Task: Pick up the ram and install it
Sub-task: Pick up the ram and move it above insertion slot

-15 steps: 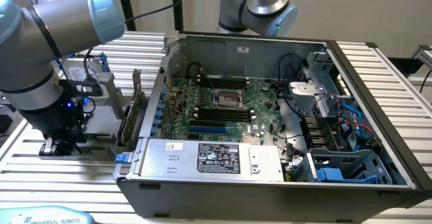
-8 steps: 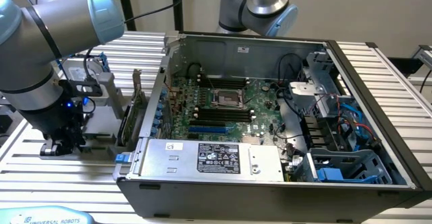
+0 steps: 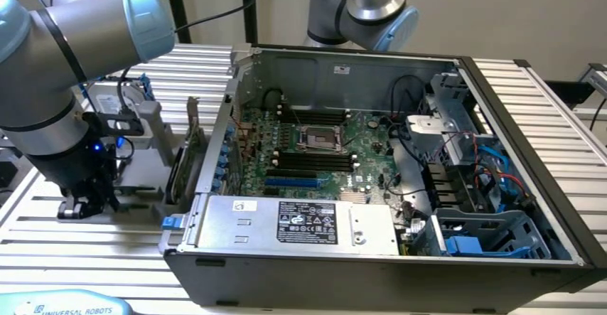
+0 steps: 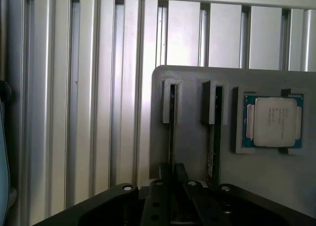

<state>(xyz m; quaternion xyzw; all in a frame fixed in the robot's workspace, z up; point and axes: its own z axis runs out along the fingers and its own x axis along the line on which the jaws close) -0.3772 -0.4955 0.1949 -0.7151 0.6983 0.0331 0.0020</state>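
Note:
Two ram sticks stand edge-on in the slots of a grey holder (image 4: 192, 152). One ram stick (image 4: 171, 129) runs straight down into my gripper (image 4: 173, 172), whose two dark fingers are drawn close together on its near end. It still sits in its slot. The second stick (image 4: 216, 137) stands in the neighbouring slot. In the exterior view my gripper (image 3: 84, 205) is down at table level, at the exterior view's left of the open computer case (image 3: 379, 258). The motherboard's black ram slots (image 3: 308, 162) lie inside the case.
A square silver processor (image 4: 274, 121) rests in a pocket of the holder beside the sticks. A taller green expansion card (image 3: 195, 151) stands upright between my arm and the case wall. The slatted aluminium table (image 4: 98, 112) surrounds the holder. A second arm (image 3: 365, 9) stands behind the case.

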